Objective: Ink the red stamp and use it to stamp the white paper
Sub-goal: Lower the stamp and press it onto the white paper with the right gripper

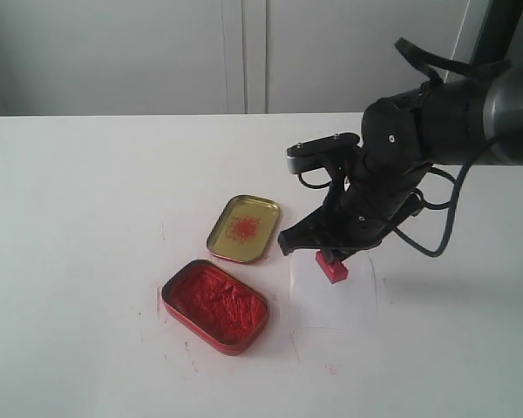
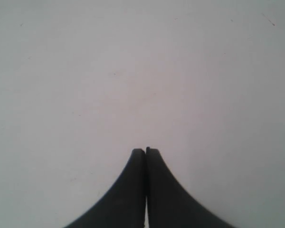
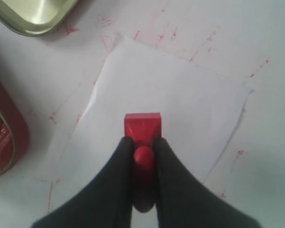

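The tin [image 1: 215, 305] lies at 9 o'clock of the paper [image 3: 180, 95], over which the right gripper [image 3: 143, 147] clamps the stamp [image 3: 142, 126] by its knob, the lid [image 1: 244, 228] at 10 o'clock, and the left gripper [image 2: 146, 151] is clenched empty

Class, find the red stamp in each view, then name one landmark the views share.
Exterior view: red stamp right of centre, under the right gripper, over the white paper.
Left wrist view: not in it.
Right wrist view: centre, knob between the fingers.
Shared landmark (exterior, right wrist): gold tin lid.
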Available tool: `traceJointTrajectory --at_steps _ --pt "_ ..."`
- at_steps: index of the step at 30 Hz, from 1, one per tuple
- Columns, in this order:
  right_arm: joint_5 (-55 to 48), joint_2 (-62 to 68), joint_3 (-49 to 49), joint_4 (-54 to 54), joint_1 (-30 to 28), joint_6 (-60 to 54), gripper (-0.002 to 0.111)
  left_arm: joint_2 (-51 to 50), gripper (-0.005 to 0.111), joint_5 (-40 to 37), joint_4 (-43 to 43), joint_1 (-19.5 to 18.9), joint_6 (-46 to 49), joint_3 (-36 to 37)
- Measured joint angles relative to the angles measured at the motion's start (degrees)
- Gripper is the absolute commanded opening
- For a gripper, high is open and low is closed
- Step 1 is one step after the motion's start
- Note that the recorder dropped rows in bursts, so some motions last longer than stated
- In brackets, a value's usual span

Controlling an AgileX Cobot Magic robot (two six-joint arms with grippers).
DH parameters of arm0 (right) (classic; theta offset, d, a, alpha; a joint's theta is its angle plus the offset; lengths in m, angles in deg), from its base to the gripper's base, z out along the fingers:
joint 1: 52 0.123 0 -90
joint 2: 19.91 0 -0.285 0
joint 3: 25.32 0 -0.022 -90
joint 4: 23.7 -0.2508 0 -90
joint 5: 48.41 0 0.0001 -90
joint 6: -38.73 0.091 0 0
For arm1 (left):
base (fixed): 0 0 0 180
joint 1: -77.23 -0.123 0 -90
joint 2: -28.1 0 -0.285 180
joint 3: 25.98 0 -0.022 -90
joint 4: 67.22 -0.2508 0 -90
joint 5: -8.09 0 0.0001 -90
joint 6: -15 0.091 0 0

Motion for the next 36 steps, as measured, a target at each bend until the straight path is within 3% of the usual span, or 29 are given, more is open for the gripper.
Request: traceJointTrajectory --at_steps 20,36 --pt "2.0 1.9 -0.7 6.9 3.1 8.9 0.0 0.0 0.0 0.0 0.0 0.0 0.0 0.0" --pt "1.5 2.5 -0.7 7.3 3.1 9.5 0.0 0.0 0.0 0.0 0.0 0.0 0.0 0.0"
